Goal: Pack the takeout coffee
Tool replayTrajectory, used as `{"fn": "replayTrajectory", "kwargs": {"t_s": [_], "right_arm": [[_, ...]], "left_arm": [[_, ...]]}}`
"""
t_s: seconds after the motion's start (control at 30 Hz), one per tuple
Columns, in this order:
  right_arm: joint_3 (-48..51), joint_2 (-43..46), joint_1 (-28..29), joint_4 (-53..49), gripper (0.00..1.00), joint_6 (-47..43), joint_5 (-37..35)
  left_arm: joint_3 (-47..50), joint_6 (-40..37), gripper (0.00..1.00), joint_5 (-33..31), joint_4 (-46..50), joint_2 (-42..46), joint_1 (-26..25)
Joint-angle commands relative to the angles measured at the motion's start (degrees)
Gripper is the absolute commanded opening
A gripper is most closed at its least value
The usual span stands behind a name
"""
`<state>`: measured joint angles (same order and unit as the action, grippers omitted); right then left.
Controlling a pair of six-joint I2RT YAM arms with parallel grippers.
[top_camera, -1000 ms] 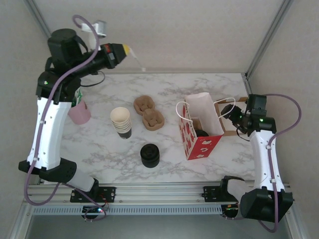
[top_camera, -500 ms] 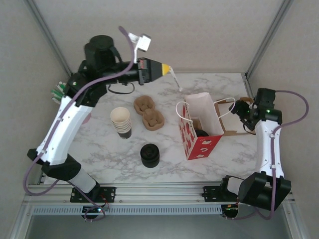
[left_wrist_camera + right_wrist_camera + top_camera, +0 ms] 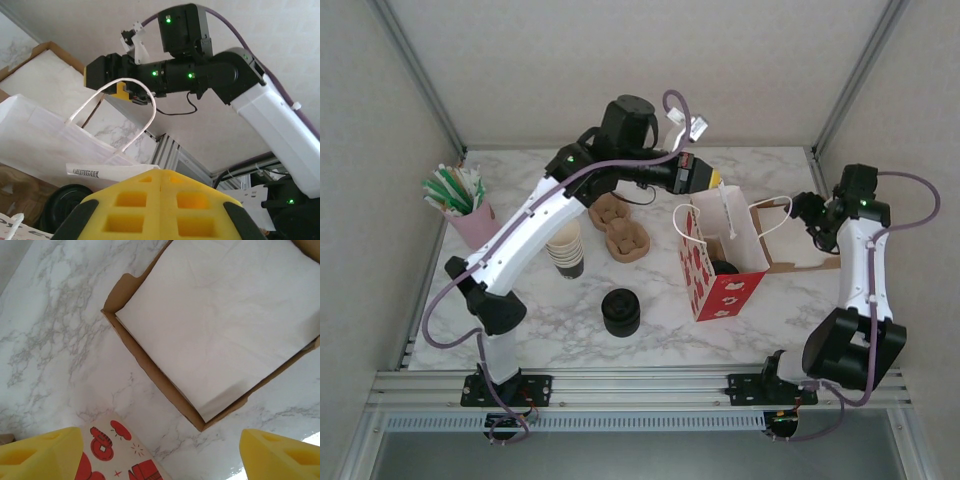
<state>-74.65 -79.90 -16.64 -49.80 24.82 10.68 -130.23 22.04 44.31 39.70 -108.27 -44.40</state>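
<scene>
Top external: takeout coffee in bag, 3 o'clock; probably light, crushable; hold below lid. Left claw pinches white strip; right claw spread.

The flat marble-look tabletop is white with grey veining. The tall paper gift bag is red with small white prints.

Overhead plus close wrists, bag shared
</scene>
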Motion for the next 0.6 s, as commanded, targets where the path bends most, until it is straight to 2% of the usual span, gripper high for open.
{"fn": "replayTrajectory", "kwargs": {"t_s": [0.0,0.3,0.47,0.57], "right_arm": [[-2.13,-3.68,-0.31,1.19,0.80,-0.78,1.30],[-6.95,-14.63,-0.32,2.46,0.67,-2.91,-1.85],[-10.81,-21.21,-0.14,1.72,0.61,-4.33,-3.91],[-13.04,-25.20,-0.06,0.62,0.60,-5.46,-6.22]], "left_arm": [[-2.57,-2.88,0.00,-3.50,3.34,-2.37,-1.01],[-8.74,-5.96,0.00,-12.80,10.62,-11.38,-2.27],[-10.65,-5.87,0.00,-13.01,11.34,-14.75,-2.35],[-10.73,-5.61,0.17,-13.01,10.89,-14.95,-2.33]]}}
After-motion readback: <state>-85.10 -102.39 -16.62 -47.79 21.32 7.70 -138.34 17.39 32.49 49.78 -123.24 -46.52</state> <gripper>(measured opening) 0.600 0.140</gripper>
